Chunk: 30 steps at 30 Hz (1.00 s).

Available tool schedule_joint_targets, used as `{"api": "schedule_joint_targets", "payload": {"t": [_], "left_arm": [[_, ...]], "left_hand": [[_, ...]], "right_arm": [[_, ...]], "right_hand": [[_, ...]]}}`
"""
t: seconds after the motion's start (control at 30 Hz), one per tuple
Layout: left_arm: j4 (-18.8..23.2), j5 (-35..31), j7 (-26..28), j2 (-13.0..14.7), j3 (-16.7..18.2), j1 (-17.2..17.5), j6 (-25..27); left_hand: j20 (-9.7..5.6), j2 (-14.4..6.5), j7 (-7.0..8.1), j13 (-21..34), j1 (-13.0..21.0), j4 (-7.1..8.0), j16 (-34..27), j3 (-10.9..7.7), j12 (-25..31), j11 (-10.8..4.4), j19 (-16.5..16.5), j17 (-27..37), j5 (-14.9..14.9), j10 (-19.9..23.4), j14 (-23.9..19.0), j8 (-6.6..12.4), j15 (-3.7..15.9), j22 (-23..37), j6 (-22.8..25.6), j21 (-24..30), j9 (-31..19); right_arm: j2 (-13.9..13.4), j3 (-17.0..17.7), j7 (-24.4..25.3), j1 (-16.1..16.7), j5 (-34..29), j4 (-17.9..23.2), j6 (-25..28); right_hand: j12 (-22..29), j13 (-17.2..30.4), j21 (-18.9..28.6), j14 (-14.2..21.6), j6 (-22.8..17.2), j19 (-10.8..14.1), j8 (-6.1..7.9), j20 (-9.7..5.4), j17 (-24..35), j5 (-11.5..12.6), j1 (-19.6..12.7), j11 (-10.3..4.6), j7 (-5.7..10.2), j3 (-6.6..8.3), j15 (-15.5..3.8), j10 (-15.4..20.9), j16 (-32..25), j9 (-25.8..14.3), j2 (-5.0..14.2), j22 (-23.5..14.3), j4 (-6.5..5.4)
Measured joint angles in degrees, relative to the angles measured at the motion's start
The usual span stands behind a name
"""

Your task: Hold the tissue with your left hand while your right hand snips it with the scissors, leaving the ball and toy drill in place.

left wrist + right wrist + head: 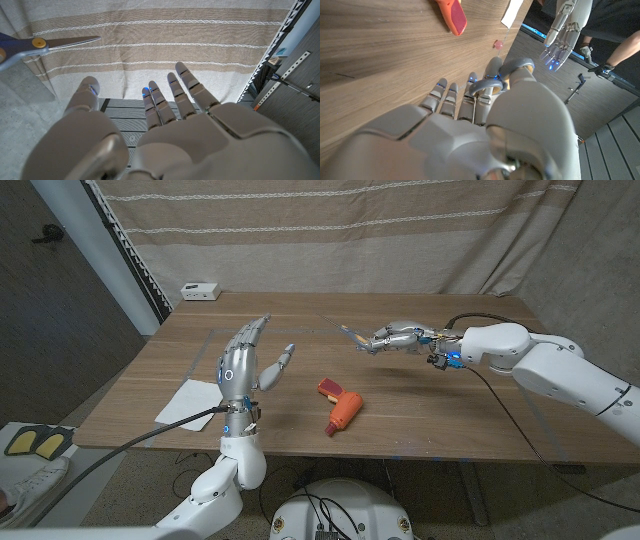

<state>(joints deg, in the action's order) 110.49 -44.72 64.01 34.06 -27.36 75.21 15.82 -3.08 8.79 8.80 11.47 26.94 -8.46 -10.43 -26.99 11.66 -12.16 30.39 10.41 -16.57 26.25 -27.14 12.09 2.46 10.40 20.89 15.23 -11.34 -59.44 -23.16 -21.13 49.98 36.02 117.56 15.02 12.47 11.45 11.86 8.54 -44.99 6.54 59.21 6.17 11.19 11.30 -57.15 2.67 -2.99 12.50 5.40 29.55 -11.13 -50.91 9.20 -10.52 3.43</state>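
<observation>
The left robot hand (243, 366) stood raised with fingers apart, holding nothing, above the tissue (190, 401) lying on the tabletop (420, 415). The right robot hand (393, 338) gripped the scissors (352, 335) in the air, well apart from the toy drill (341, 406).

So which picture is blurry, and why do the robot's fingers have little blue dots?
Head view: evenly lit and sharp, with a soft shadow under the toy drill on the table. Left wrist view: the left hand is so close that it looks soft and huge; blue lights glow on its fingers. Right wrist view: the right hand is blurred up close, and the wood shines a little.
</observation>
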Motion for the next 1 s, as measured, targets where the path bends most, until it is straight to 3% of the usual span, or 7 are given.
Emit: {"api": "schedule_joint_targets", "payload": {"t": [0.13, 0.17, 0.33, 0.4, 0.6, 0.77, 1.0], "left_arm": [[0.0, -0.02, 0.0, 0.0, 0.0, 0.0, -0.48], [-0.29, -0.29, -0.01, -0.26, -0.44, -0.43, -0.48], [-0.72, -1.27, -0.02, -0.41, -1.19, -1.07, -0.49], [-0.72, -1.51, -0.02, -0.41, -1.19, -1.07, -0.62], [-1.25, -3.13, -0.02, -3.72, -0.2, -1.1, -0.98], [-1.02, -3.35, -0.01, -4.4, 0.0, -0.83, -1.02], [-0.4, -3.25, -0.02, -5.17, 0.13, -0.18, -1.02]], "left_hand": [[0.0, 0.0, -0.4, 0.0, 0.0, 0.0, 0.0, 0.0, 0.0, 0.0, 0.0, 0.0, 0.0, 0.0, 0.0, 0.0, 0.0, 0.0, 0.41, 0.0, 0.0], [0.0, 0.0, -0.4, 0.0, 0.0, 0.0, 0.0, 0.0, 0.0, 0.0, 0.0, 0.0, 0.0, 0.0, 0.0, 0.0, 0.0, 0.0, 0.41, 0.0, 0.0], [0.02, 0.0, -1.02, 0.0, 0.0, 0.17, 0.0, 0.17, 0.0, 0.0, -0.02, 0.0, 0.0, 0.0, 0.0, 0.23, 0.0, 0.15, 1.83, -0.22, 0.0], [0.31, 0.0, -1.02, 0.0, 0.0, 0.17, 0.0, 0.17, 0.0, 0.0, -0.34, 0.0, 0.0, 0.0, 0.0, 0.23, 0.0, 0.15, 1.83, -0.22, 0.0], [0.31, 0.0, -1.03, 0.0, 0.0, 0.0, 0.0, 0.33, 0.0, 0.31, -0.95, -0.24, 0.0, -0.32, 0.21, 0.23, 0.2, 0.15, 1.83, -0.66, 0.0], [0.31, -0.38, -1.22, 0.0, 0.38, -0.07, 0.0, 0.4, -0.19, 0.29, -0.95, -0.29, -0.43, -0.95, 0.84, -1.08, 0.19, 0.15, -2.12, -1.28, 0.01], [0.31, -0.36, -1.55, 0.0, 0.39, -0.07, 0.0, 0.4, -0.24, -0.01, -0.94, -0.29, -0.42, -1.25, 0.84, -1.11, 0.2, 0.15, -2.62, -1.49, 0.01]], "right_arm": [[0.26, 0.45, 0.0, 0.54, 0.0, -1.11, 0.0], [0.35, 0.63, -1.01, 0.74, 3.22, -1.6, -1.98], [0.73, 1.35, -1.99, 1.57, 5.63, -3.22, -3.47], [0.83, 1.58, -1.99, 1.85, 5.63, -3.68, -3.47], [1.2, 2.36, -3.09, 2.71, 9.47, -5.03, -5.57], [2.13, 2.6, -3.88, 3.01, 11.5, -6.44, -6.16], [3.83, 2.72, -5.14, 3.07, 15.06, -8.28, -6.32]], "right_hand": [[0.0, 0.0, -0.03, -0.71, 0.41, -0.11, 0.28, 0.08, 0.0, -0.03, 0.01, -0.22, 0.41, 0.41, 0.1, -0.22, 0.34, 0.22, 0.01, 0.0, 0.05], [-0.3, 0.0, -0.22, -0.8, 0.41, -0.24, 0.31, -0.05, 0.0, -0.05, 0.01, -0.19, 0.41, 0.42, 0.02, -0.65, 0.34, 0.28, 0.02, 0.0, 0.06], [-0.49, 0.0, -0.21, -1.11, 0.42, -0.31, 0.32, -0.13, 0.0, -0.06, 0.18, 0.0, 0.4, 0.43, 0.33, -1.22, 0.34, 0.4, 0.18, 0.0, 0.06], [-0.49, 0.0, -0.21, -1.42, 1.25, -0.31, 2.0, -0.13, 0.0, -0.06, 0.47, 0.0, 0.0, 0.44, 0.02, -1.22, 0.33, 0.59, 0.46, 0.0, 0.06], [-0.49, 0.01, -0.21, -1.41, 1.25, -0.3, 2.1, -0.13, 0.01, -0.23, 0.55, 0.0, -0.01, 1.07, 0.02, -1.22, 0.33, 0.65, 0.38, 0.0, 0.19], [-0.49, 0.01, -0.2, -1.41, 1.25, -0.3, 2.19, -0.13, 0.01, -0.27, 0.71, -0.01, -0.01, 1.07, 0.02, -1.22, 0.33, 0.58, 0.22, 0.0, 0.19], [-0.49, 0.01, -0.2, -1.4, 1.24, -0.17, 2.32, -0.26, 0.01, -0.28, 0.79, 0.0, -0.01, 1.3, 0.02, -1.22, 0.33, 0.85, 0.14, 0.0, 0.42]]}}
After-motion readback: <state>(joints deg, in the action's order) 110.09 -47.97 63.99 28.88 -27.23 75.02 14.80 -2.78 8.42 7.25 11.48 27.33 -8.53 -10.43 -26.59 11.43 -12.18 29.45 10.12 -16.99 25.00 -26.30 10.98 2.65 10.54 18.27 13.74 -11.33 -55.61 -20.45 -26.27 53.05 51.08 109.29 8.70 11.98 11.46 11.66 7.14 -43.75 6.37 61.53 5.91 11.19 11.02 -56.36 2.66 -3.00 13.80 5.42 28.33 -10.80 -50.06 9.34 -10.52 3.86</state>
